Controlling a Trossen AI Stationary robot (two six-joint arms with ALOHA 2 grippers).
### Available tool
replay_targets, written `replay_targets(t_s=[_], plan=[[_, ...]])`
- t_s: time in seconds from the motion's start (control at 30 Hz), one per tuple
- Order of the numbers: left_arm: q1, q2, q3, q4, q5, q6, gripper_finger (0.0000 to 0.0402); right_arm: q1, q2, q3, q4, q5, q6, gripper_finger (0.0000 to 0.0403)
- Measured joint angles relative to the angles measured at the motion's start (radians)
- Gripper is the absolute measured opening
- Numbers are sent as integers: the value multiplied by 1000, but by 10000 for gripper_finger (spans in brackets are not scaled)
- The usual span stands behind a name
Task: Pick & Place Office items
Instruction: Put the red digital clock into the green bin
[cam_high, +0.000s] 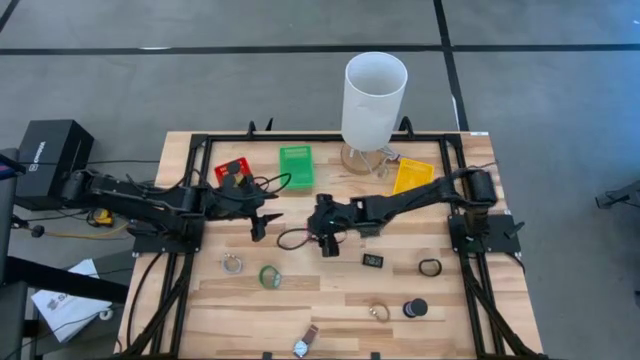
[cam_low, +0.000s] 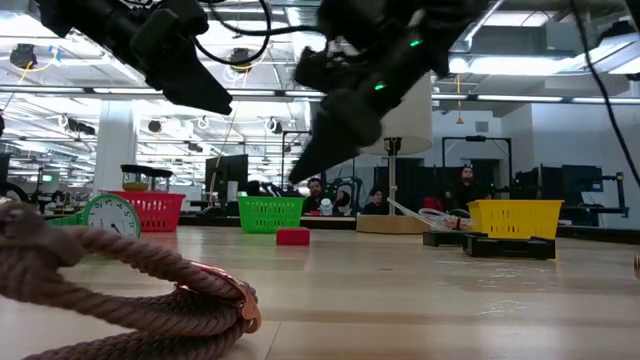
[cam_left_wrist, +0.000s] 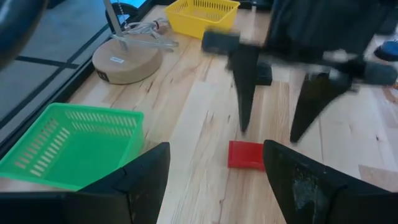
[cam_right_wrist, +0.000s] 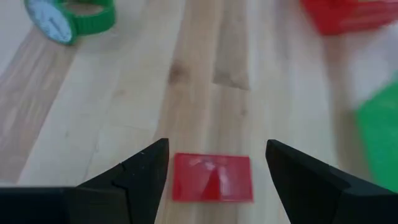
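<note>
Your right gripper (cam_right_wrist: 214, 165) and left gripper (cam_left_wrist: 214, 168), both with jaws apart, are above the table; the right one moves toward the red block (cam_right_wrist: 212, 177) while the left holds still.

Grey concrete floor (cam_high: 150, 80) around the table, crossed by dark lines (cam_high: 300, 48). Light wood plank tabletop (cam_high: 340, 295) in a black frame. Black box (cam_high: 45, 155) on the floor off the table's left side, papers (cam_high: 65, 305) below it. Beyond the table, a big open workspace: long ceiling strip lights (cam_low: 540, 98), exposed ducting, white column (cam_low: 116, 145), monitors and dark equipment along the far side. Several people (cam_low: 375, 200) sit at desks in the distance.
</note>
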Motion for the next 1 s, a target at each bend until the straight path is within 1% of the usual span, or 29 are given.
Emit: replay_targets(t_s=[0.1,0.17,0.27,0.37,0.43,0.53,0.67,0.8,0.87,1.0], plan=[[0,0,0,2,0,0,250,-22,63,78,-81,-67,-54,261],[0,0,0,2,0,0,250,-35,90,128,-160,-94,-76,261],[0,0,0,3,0,0,250,-49,133,192,-229,-100,-82,261],[0,0,0,3,0,0,250,-57,147,224,-305,-99,-139,261],[0,0,0,4,0,0,250,-56,141,242,-339,-99,-215,261],[0,0,0,4,0,0,250,-46,118,266,-452,-100,-356,261],[0,0,0,5,0,0,250,-35,95,294,-478,-101,-553,261],[0,0,0,4,0,0,250,-33,106,296,-493,-100,-778,261],[0,0,0,4,0,0,250,-33,121,296,-488,-100,-835,260],[0,0,0,4,0,0,250,-32,135,297,-480,-100,-892,260]])
